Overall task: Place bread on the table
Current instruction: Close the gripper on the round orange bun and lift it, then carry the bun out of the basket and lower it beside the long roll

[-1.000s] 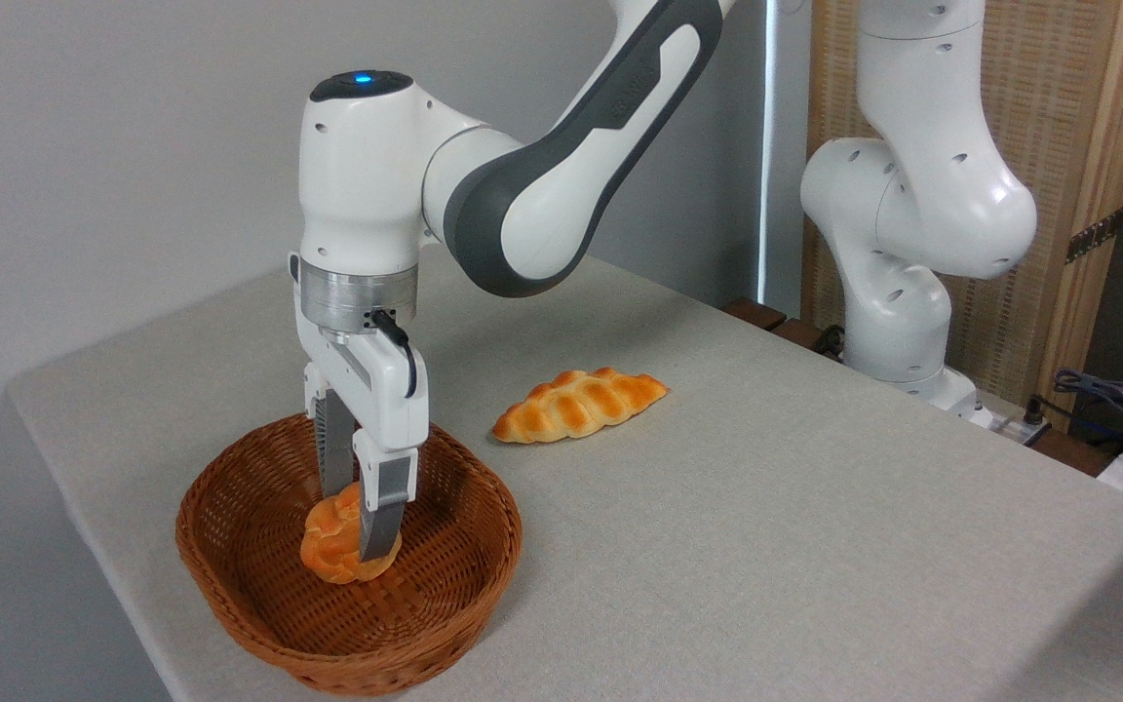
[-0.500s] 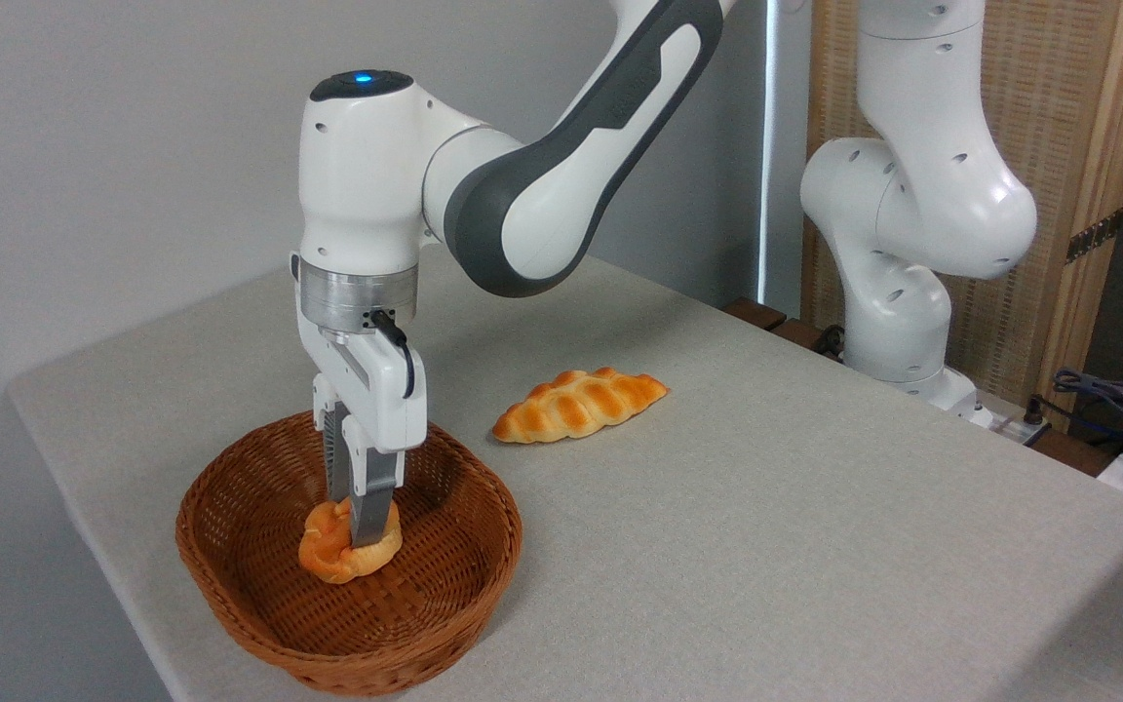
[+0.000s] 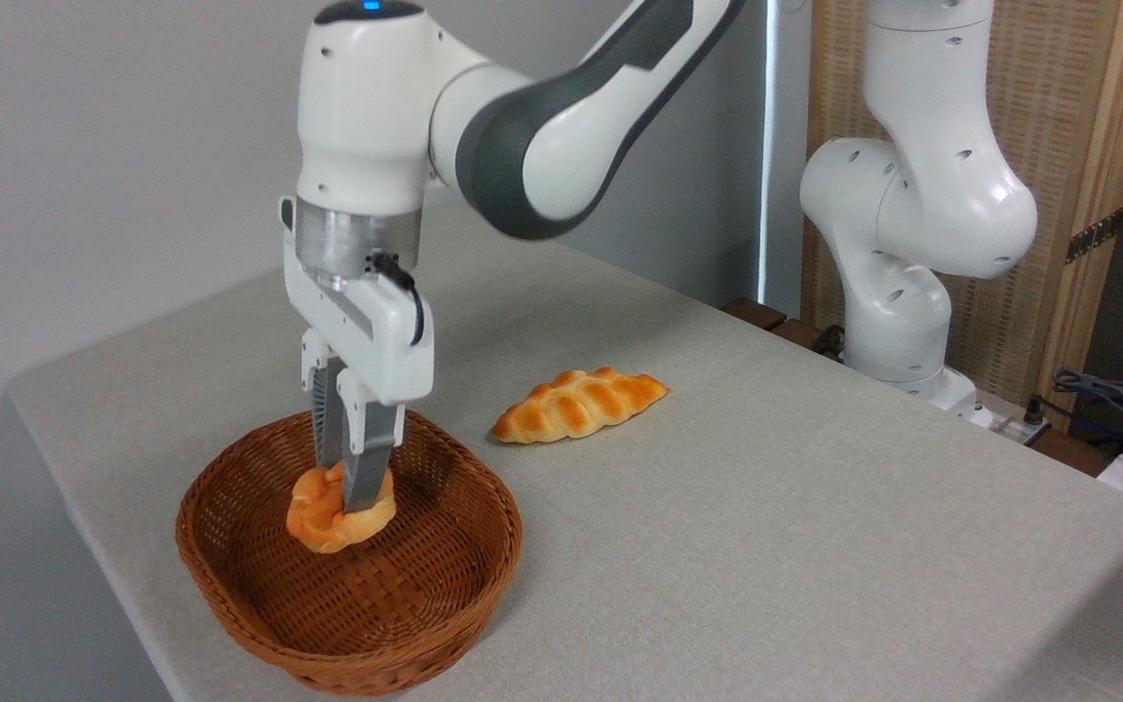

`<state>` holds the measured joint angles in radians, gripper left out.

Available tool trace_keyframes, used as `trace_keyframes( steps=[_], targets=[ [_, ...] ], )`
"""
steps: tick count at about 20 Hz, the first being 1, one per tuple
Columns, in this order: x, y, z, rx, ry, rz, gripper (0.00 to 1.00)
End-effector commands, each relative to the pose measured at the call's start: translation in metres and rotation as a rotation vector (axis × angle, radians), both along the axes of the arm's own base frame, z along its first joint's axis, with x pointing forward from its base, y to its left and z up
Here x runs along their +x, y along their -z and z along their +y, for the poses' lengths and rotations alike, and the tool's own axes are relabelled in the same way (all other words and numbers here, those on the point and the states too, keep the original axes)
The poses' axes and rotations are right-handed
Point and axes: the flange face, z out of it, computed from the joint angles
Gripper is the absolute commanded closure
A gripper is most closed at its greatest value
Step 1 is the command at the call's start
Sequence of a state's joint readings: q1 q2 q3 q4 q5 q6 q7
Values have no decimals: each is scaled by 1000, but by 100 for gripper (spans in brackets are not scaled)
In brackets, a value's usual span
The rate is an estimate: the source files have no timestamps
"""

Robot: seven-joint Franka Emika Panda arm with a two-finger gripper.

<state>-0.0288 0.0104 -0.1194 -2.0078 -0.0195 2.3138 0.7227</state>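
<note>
The bread [image 3: 323, 522], a small orange-golden knotted bun, hangs a little above the floor of a brown wicker basket [image 3: 230, 565]. My gripper [image 3: 345, 495] points straight down and is shut on the bread, its fingers pinching the bun's top so that it looks squeezed. The grey-beige speckled table [image 3: 766, 526] carries the basket near its front left corner. Part of the bun is hidden behind the near finger.
A long braided golden loaf [image 3: 579, 403] lies on the table behind and to the right of the basket. The arm's white base [image 3: 898, 322] stands at the table's far right edge, with cables [image 3: 1107, 400] beyond it.
The fingers closed on the bun, squeezing it, and the gripper then rose with it, lifting the bun up and slightly left within the basket.
</note>
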Motion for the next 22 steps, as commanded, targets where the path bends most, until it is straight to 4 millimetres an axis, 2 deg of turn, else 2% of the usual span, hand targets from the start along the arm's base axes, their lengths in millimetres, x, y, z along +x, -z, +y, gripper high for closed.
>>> trace_keyframes(
  steps=[1, 2, 5, 7, 8, 11, 16, 19, 22],
  targets=[
    [-14, -37, 23, -11, -35, 16, 57],
    [-20, -43, 26, -9, -41, 33, 57],
    [-45, -58, 61, 6, -44, 122, 57],
    [-75, -62, 89, 17, -1, 155, 57],
    [-93, -56, 96, 20, 9, 166, 56],
    [-134, -32, 97, 22, 32, 209, 56],
    [-152, 0, 92, 25, 42, 278, 55],
    [-154, 7, 90, 26, 47, 293, 32],
    [-160, 29, 90, 26, 50, 337, 27]
  ],
)
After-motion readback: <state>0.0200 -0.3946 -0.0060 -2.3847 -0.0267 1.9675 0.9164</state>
